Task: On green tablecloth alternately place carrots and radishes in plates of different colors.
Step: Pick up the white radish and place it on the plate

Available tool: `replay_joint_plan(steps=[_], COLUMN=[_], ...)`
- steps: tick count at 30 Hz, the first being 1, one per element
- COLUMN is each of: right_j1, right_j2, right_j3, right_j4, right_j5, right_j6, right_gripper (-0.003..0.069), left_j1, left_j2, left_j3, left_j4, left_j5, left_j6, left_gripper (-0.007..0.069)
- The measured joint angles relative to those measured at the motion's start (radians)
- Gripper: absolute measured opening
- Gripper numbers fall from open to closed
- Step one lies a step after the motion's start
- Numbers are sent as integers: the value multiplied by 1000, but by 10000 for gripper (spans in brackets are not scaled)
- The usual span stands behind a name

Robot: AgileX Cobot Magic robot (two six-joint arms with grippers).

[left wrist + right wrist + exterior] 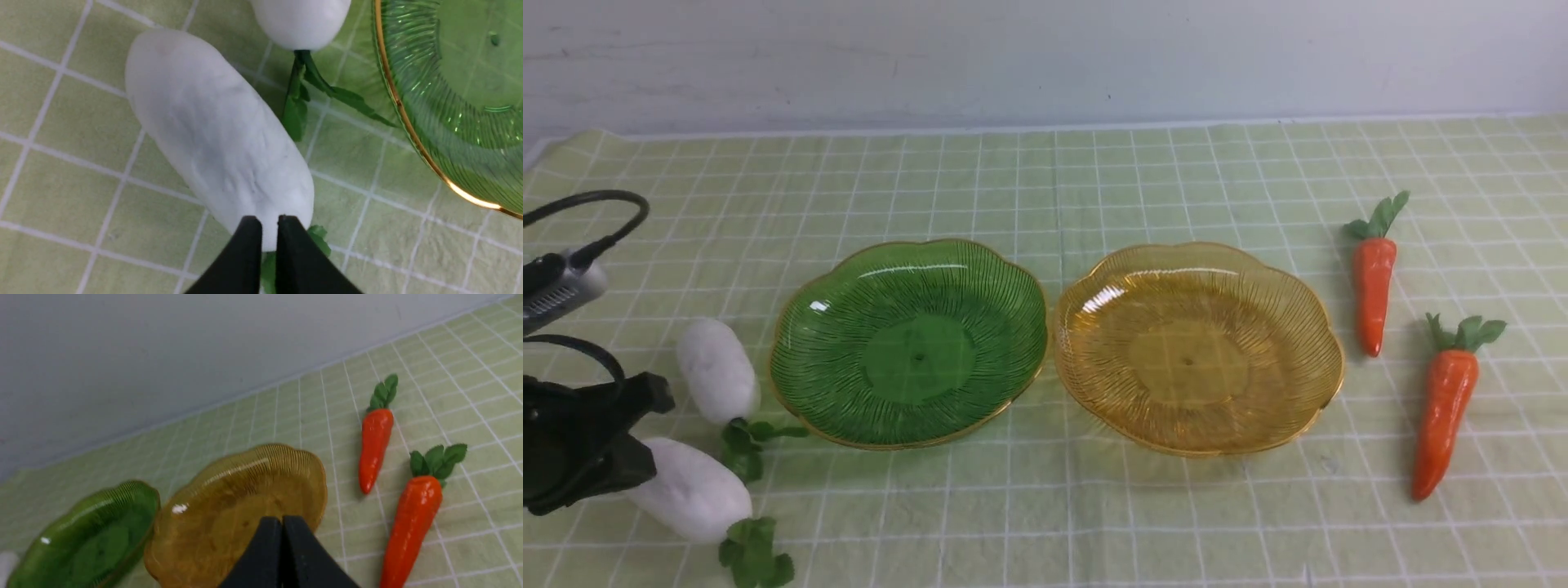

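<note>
You are seeing your left arm (572,441) showing in the front view as a matte black, blocky housing with angled edges. Above it a silver-grey ribbed block (560,294) is sitting, with a black cable (605,194) looping out of its end. A second black cable (580,343) is arching over the housing. Your left pincer (269,222) is showing two smooth black fingers (241,261) tapering to blunt tips, a thin slit running between them. Your right pincer (282,520) is looking alike, its black fingers (261,555) meeting along a seam.
</note>
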Motion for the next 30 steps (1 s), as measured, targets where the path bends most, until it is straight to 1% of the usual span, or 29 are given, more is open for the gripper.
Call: replay_joint_plan(steps=[1, 3, 4, 5, 7, 9, 10, 11, 14, 17, 20, 22, 23, 27, 28, 29, 30], right_j1=[0, 0, 0, 0, 0, 0, 0, 0, 0, 0, 0, 0, 0, 0, 0, 0, 0], right_j2=[57, 127, 163, 191, 232, 245, 247, 247, 247, 247, 247, 253, 257, 295, 314, 323, 359], right_j3=[-35, -71, -83, -87, -89, -89, -89, -89, -90, -90, -90, -90, -90, -90, -91, -94, -103], right_j4=[-1, 6, 24, 50, 98, 131, 146, 157, 175, 175, 173, 169, 168, 123, 87, 73, 21], right_j5=[56, 99, 119, 130, 144, 145, 145, 144, 143, 143, 143, 146, 150, 182, 189, 191, 199], right_j6=[-44, -96, -120, -145, -179, -210, -229, -245, -273, -278, -281, -273, -266, -202, -177, -162, -127], right_gripper=[-14, -14, -14, -14, -14, -14, -14, -14, -14, -14, -14, -14, -14, -14, -14, -14, -14], left_j1=[0, 0, 0, 0, 0, 2, 3, 4, 5, 6, 6, 6, 7, 7, 7, 7, 2], left_j2=[27, 50, 73, 93, 124, 161, 182, 201, 263, 304, 334, 337, 335, 294, 264, 264, 214], left_j3=[-6, -14, -19, -24, -27, -28, -28, -28, -29, -29, -30, -30, -34, -61, -77, -80, -108], left_j4=[-1, -1, -3, -8, -23, -28, -29, -30, -44, -64, -72, -69, -67, -45, -39, -39, -36], left_j5=[-9, -21, -31, -41, -63, -85, -99, -114, -161, -171, -165, -144, -128, -6, 43, 43, 102], left_j6=[8, 10, 9, 2, -11, -29, -35, -41, -47, -46, -44, -43, -40, -35, -32, -30, -17], left_gripper=[109, 184, 253, 341, 494, 611, 649, 669, 682, 672, 580, 437, 421, 435, 435, 435, 435])
